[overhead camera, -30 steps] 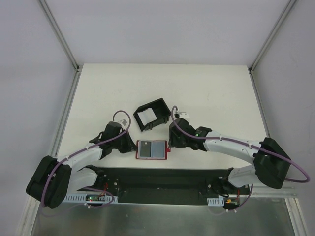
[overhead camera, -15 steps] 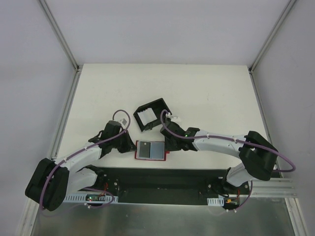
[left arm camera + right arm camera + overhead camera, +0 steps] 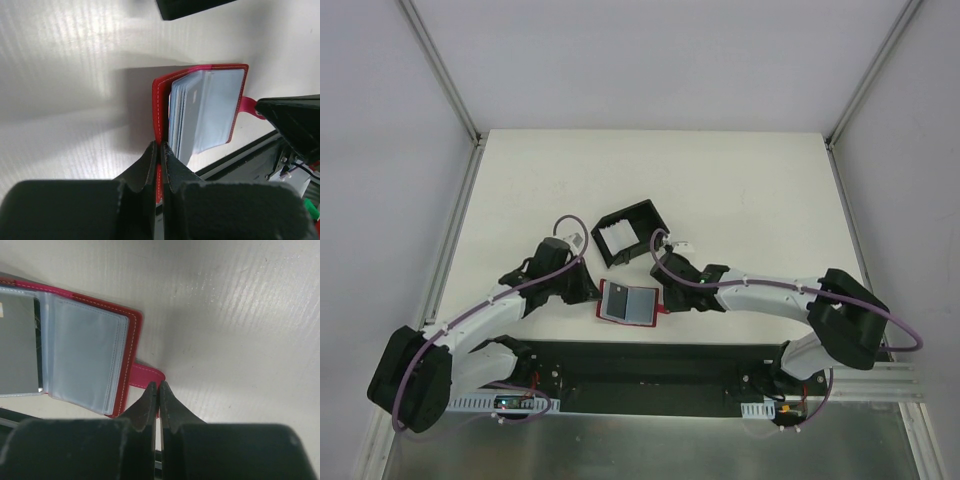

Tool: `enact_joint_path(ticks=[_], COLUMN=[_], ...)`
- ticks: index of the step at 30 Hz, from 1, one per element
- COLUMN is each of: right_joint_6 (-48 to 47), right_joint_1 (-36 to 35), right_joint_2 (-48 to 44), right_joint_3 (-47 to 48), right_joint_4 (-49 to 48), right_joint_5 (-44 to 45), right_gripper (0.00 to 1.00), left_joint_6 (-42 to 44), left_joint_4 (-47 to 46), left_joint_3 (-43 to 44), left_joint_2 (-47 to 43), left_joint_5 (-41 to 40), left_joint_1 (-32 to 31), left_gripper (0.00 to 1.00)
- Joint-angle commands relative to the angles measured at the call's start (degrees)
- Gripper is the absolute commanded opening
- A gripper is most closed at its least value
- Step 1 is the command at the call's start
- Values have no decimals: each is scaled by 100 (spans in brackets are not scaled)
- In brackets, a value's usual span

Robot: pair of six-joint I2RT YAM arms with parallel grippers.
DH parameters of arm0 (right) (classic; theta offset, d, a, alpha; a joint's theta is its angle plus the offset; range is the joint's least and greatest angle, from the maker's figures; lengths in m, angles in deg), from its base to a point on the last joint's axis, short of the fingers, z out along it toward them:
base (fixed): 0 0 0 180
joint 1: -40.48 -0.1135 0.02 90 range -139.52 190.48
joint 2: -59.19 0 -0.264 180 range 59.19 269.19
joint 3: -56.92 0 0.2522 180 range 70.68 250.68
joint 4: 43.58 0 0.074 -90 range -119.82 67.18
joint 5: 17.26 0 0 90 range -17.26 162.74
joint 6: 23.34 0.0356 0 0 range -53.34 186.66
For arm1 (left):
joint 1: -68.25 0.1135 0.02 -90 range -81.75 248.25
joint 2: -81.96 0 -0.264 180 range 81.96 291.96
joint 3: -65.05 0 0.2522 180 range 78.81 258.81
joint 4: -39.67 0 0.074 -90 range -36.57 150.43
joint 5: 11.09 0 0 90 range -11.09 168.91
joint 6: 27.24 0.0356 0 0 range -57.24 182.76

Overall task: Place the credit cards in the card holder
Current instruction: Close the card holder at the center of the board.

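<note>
card holder (image 3: 85,355) cut off at left edge, black box (image 3: 190,6) cropped at top

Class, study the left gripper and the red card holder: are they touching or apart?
Touching. The left wrist view shows the left gripper with its jaws shut on the red cover edge of the card holder, which runs in between them.

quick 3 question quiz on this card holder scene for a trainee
1. Which part of the card holder does the left gripper pinch? A: the snap tab. B: the red cover edge. C: a loose card.
2. True or false: the right gripper stands wide open.
3. Fill in: the card holder lies ___ on the table (open or closed).

Key: 1 B; 2 false; 3 open
</note>
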Motion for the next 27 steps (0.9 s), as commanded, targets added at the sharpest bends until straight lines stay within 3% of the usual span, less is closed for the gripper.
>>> enact_joint_path(ticks=[1, 8, 27], right_joint_6=[168, 484, 678], right_joint_1=[-33, -33, -33], right_joint_2=[-269, -524, -1324], right_joint_3=[-390, -927, -1401], right_joint_4=[-642, -1548, -1689], right_joint_5=[-35, -18, 351], right_gripper=[1, 0, 0], left_joint_6=[204, 257, 363], left_joint_4=[333, 641, 1240], left_joint_3=[483, 975, 2434], left_joint_2=[-80, 228, 1757], left_joint_5=[-140, -509, -1398], left_joint_1=[-228, -922, -2241], left_gripper=[0, 0, 0])
